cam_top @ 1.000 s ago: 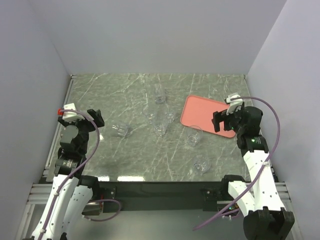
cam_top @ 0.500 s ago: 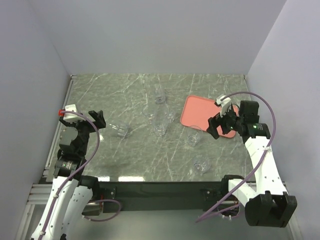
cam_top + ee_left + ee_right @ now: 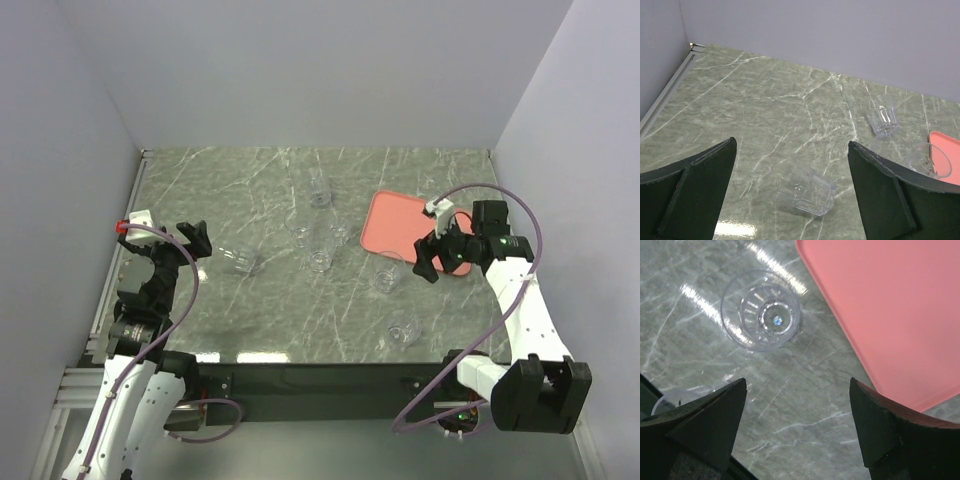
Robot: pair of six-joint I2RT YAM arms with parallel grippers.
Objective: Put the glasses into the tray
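**While the tray lies bare, the right jaws gape short of the nearest tumbler**

The salmon-pink tray (image 3: 398, 222) sits on the far right part of the green marble worktop (image 3: 200, 190), and none of the clear glass tumblers is in it. They are scattered to its left and near side. An upright tumbler (image 3: 761, 316) stands just beside the tray's near-left edge, and a second tumbler (image 3: 402, 327) stands closer to the arms. A cluster of tumblers (image 3: 320, 245) stands mid-worktop, its count too hard to settle. A lone tumbler (image 3: 318, 190) stands at the far side, and a tipped tumbler (image 3: 805, 192) lies on its side at the left.

The right arm (image 3: 520, 300) reaches over the tray's near-right part. The right jaws are spread wide and hold nothing. In the wrist view the upright tumbler lies ahead of the fingertips, not between them. The left jaws are also fully apart and empty, aimed toward the tipped tumbler but clear of it.

Closing from here would, I judge, catch only air. The bigger danger is advancing off-line. One finger could strike the rim and topple the upright tumbler, and a round glass on polished stone may roll toward the second tumbler or the near edge. Clear walls make the rim hard to place, and smooth glass may slip from a shallow or skewed pinch. If the tumbler is carried low, its base could catch the tray's low rim and jolt loose. On the left, a nudge to the tipped tumbler would likely set it rolling.
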